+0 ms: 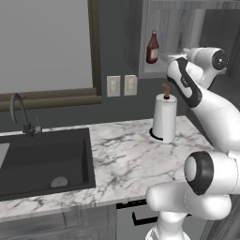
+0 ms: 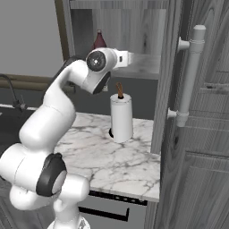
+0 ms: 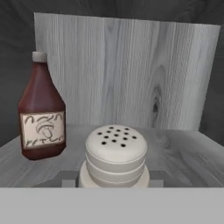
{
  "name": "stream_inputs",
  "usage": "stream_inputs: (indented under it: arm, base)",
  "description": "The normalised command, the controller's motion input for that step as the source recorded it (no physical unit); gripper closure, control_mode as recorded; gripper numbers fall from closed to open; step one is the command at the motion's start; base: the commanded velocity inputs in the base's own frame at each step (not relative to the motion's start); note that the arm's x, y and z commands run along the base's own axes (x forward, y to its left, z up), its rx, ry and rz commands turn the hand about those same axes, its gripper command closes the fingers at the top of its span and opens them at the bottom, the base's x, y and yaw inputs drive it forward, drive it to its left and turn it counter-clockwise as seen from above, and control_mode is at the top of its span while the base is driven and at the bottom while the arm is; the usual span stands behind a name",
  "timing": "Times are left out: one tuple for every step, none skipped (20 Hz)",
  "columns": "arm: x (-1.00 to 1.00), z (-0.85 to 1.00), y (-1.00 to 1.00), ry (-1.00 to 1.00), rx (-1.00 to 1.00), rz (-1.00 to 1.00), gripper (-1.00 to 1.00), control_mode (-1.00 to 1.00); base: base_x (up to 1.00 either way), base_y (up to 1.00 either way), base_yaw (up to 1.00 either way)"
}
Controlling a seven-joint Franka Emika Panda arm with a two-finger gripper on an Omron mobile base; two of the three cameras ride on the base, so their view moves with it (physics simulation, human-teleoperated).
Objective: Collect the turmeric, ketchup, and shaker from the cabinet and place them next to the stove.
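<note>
On the cabinet shelf (image 3: 183,153), I see the ketchup (image 3: 42,116) upright at far left. The shaker (image 3: 115,157) stands upright dead ahead of my end effector, very close, its axis vertical. The shaker's base is cut off, fingertips hidden, so I cannot tell whether I'm gripping it.

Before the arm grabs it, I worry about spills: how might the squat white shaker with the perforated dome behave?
The squat white shaker looks wide and low, so probably hard to tip. Its ribbed sides may aid grip. Tilted, its holed top could leak contents.
</note>
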Motion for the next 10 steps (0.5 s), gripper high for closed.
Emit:
stream_inputs:
  arm:
    - [-0.64, 0.00, 0.12, -0.05, 0.00, 0.00, 1.00, -1.00]
    - [-0.63, 0.00, 0.14, -0.04, 0.00, 0.00, 1.00, -1.00]
    - [-0.66, 0.06, 0.14, -0.03, 0.00, 0.00, 1.00, -1.00]
    - [-0.67, 0.12, 0.13, -0.01, 0.00, 0.00, 1.00, -1.00]
    - [-0.68, 0.14, 0.12, 0.00, 0.00, 0.00, 1.00, -1.00]
    - [-0.71, 0.17, 0.10, 0.00, 0.00, 0.00, 1.00, -1.00]
    - [-0.74, 0.20, 0.09, 0.00, 0.00, 0.00, 1.00, -1.00]
    - [-0.78, 0.23, 0.10, 0.00, 0.00, 0.00, 1.00, -1.00]
    - [-0.79, 0.25, 0.10, 0.00, 0.00, 0.00, 1.00, -1.00]
    - [-0.80, 0.27, 0.10, 0.00, 0.00, 0.00, 1.00, -1.00]
  base:
    - [0.00, 0.00, 0.00]
    - [0.00, 0.00, 0.00]
    - [0.00, 0.00, 0.00]
    - [0.00, 0.00, 0.00]
    - [0.00, 0.00, 0.00]
    - [0.00, 0.00, 0.00]
    - [0.00, 0.00, 0.00]
    - [0.00, 0.00, 0.00]
    - [0.00, 0.00, 0.00]
    - [0.00, 0.00, 0.00]
